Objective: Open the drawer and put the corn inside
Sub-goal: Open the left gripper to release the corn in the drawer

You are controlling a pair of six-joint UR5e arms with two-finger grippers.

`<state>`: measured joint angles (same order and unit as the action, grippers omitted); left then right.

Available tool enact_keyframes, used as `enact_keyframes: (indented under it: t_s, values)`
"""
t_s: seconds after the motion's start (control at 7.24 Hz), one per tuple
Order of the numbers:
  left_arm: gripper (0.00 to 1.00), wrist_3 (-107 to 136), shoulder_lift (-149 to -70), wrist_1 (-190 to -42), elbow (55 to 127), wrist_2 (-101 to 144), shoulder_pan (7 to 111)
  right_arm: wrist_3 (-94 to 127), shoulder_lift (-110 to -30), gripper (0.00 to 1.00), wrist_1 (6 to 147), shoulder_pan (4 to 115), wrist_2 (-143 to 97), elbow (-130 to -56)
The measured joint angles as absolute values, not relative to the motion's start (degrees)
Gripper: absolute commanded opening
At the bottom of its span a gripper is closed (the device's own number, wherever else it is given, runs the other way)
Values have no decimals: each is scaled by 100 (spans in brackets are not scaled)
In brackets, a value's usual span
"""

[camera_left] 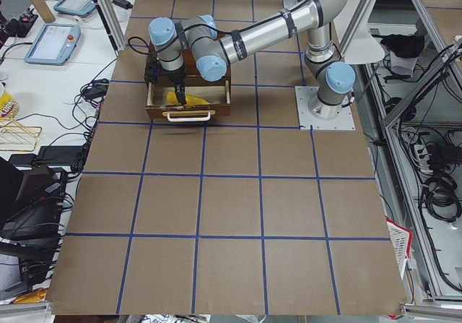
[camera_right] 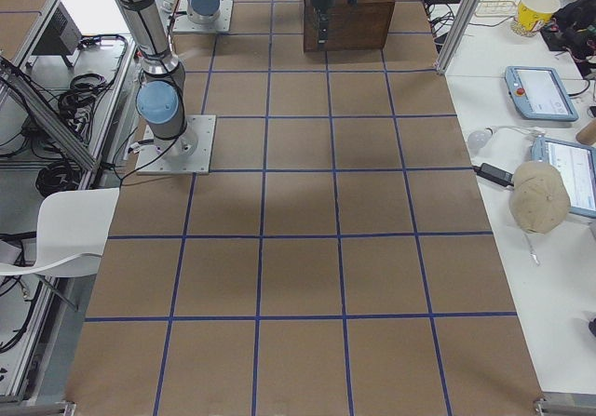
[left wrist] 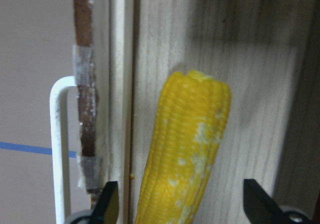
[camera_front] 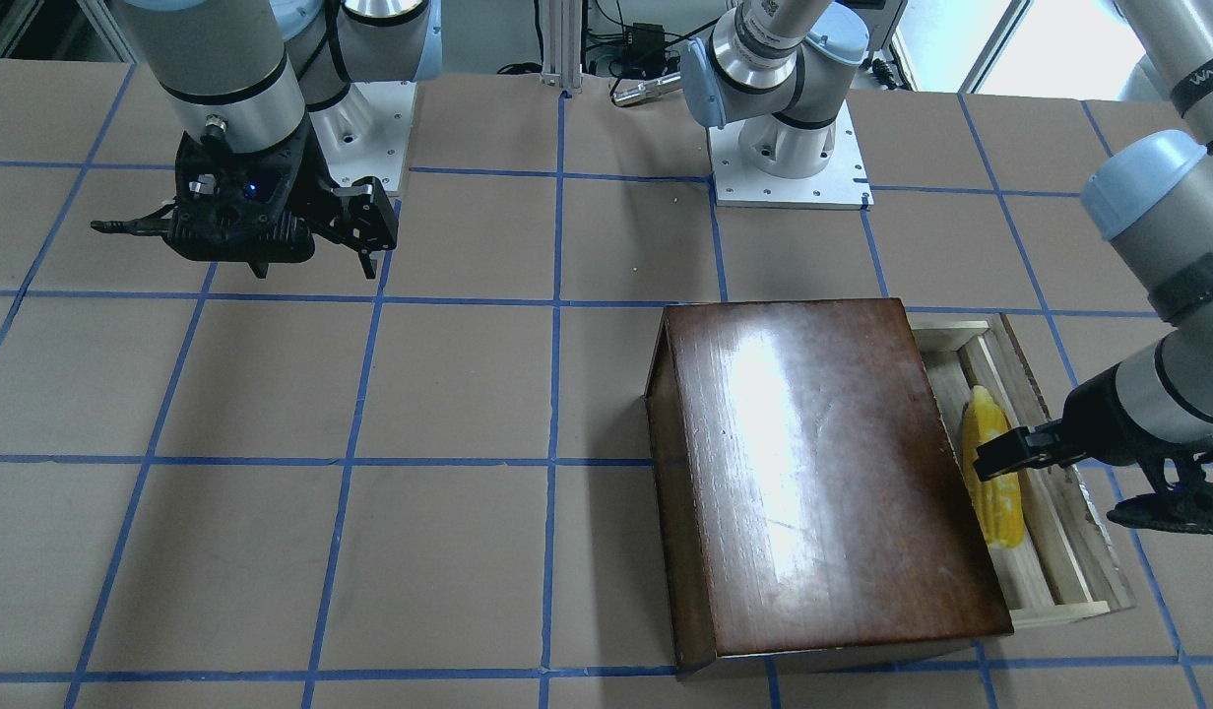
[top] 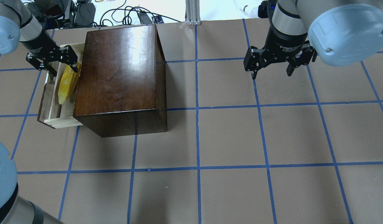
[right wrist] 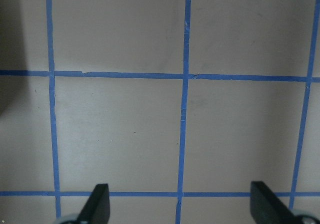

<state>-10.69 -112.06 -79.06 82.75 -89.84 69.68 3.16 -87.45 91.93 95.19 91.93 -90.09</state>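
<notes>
The drawer stands pulled out of the glossy dark-brown box, toward the table's left end. The yellow corn lies along the drawer's pale wood floor, close to the box. My left gripper is open just above the corn's thick end, one finger on each side and not gripping it. The left wrist view shows the corn between the spread fingertips, with the drawer's metal pull at the left. My right gripper is open and empty, over bare table far to the right.
The table is brown board with a blue tape grid. The arms' base plates stand at the robot's edge. Cables and an aluminium post lie beyond the far edge, behind the box.
</notes>
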Motion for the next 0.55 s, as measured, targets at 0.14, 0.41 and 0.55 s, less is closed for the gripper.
enact_keyframes:
  t_s: [0.14,0.41,0.55]
  values:
    - [100,-1066,-11162,-7918,8256,-8987,6946,316,-8745,100,9193,9519,9193,-9009]
    - [100,-1064,-11018,-8129,8077,-8977,6965,316,-8745,100,9193,9519,9193,-9009]
    - [100,-1061,-10931,-8454,7831,-8975,7006,316,-8745,100,9193,9519,9193,-9009]
